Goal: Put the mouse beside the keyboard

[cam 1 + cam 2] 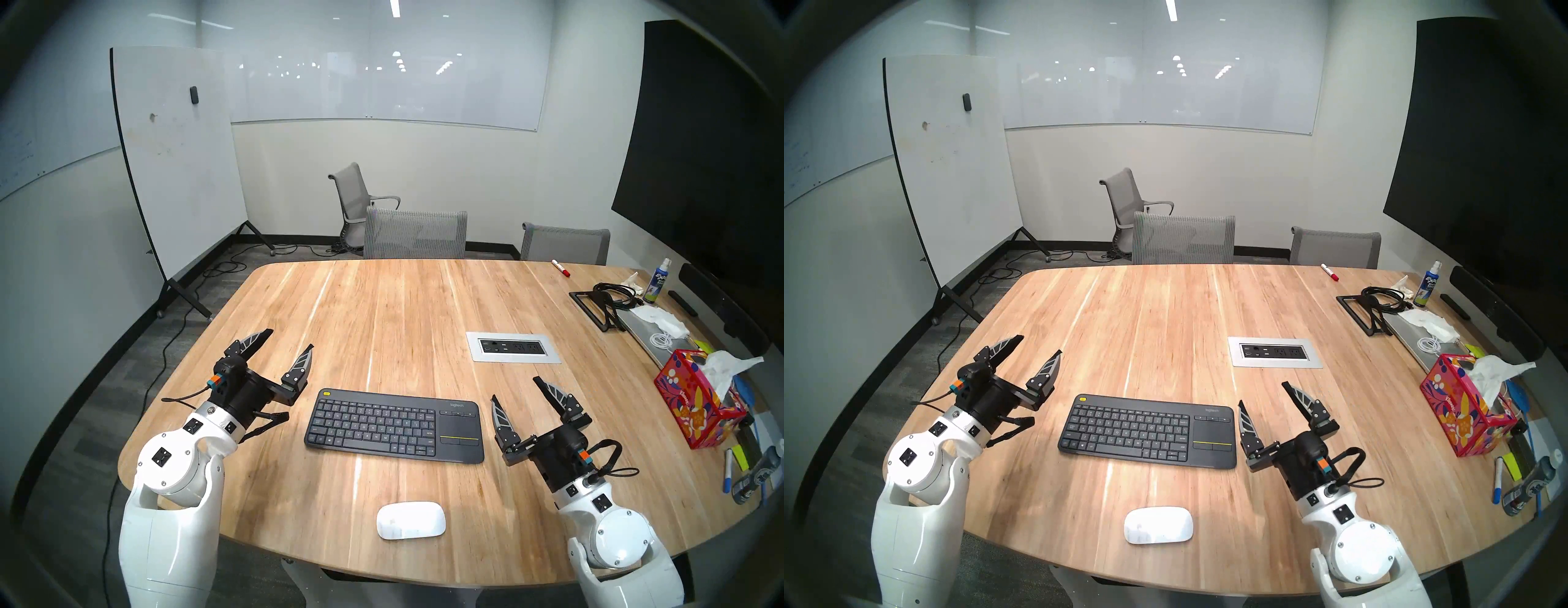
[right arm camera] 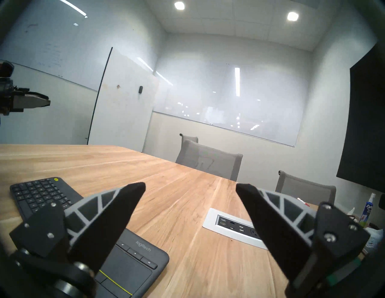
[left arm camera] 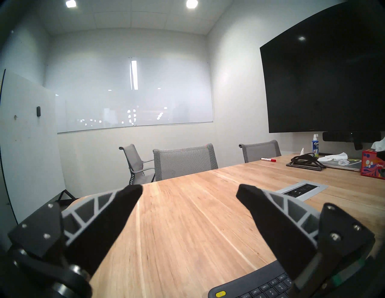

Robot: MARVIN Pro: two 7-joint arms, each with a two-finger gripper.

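Near the table's [image 1: 382,322] front edge lies the mouse [image 1: 410,520], apart from the keyboard [image 1: 394,424] beyond it, which the left gripper [image 1: 290,346] and right gripper [image 1: 515,388] flank, jaws spread wide and empty.

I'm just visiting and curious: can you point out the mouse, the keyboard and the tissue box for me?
mouse [image 1: 410,519], left head view, middle of its glossy top.
keyboard [image 1: 373,420], left head view, on its keys.
tissue box [image 1: 689,409], left head view, its patterned front side.

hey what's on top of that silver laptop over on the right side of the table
Crumpled white tissues and a coiled white cable lie on the laptop. Its near end is hidden behind the tissue box.
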